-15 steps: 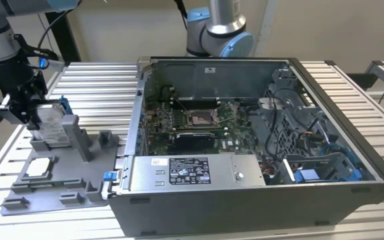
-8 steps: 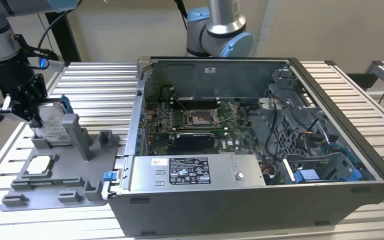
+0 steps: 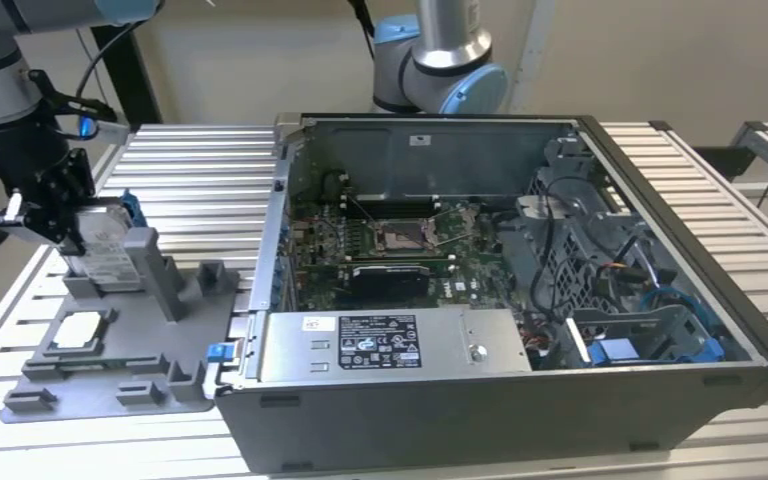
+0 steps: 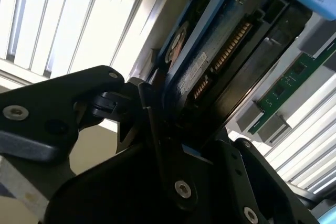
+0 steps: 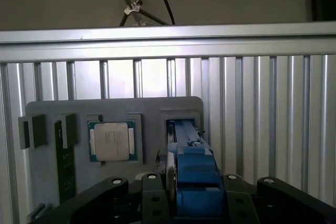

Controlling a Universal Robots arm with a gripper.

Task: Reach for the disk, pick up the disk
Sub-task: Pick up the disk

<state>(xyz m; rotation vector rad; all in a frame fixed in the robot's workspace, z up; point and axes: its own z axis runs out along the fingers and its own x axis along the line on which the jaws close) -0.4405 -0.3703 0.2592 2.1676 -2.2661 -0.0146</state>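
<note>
1. Right now the gripper (image 3: 80,235) is at the back corner of the grey fixture plate (image 3: 131,372) on the exterior view's left. Its fingers are pressed onto the disk (image 3: 111,250), one on each flat face
2. The disk stands on edge in a slot of that plate. It has a silver body w/ a white label & a blue bracket along its edges
3. In the first wrist view the disk's blue bracket (image 5: 194,169) sits btwn the black fingers (image 5: 152,195), w/ its far end down in the plate's (image 5: 152,109) slot
4. In the second wrist view the disk (image 4: 226,51) shows a gold connector row, and a thin dark finger lies tight against one side
5. A small square chip (image 3: 80,328) lies flat in a recess of the plate, just beside the disk's slot. A green memory stick (image 5: 65,166) stands in a slot on the chip's other side
6. An open PC case (image 3: 491,420) sits just beside the plate on the exterior view's right; both rest on the slatted table (image 3: 184,150)
</note>
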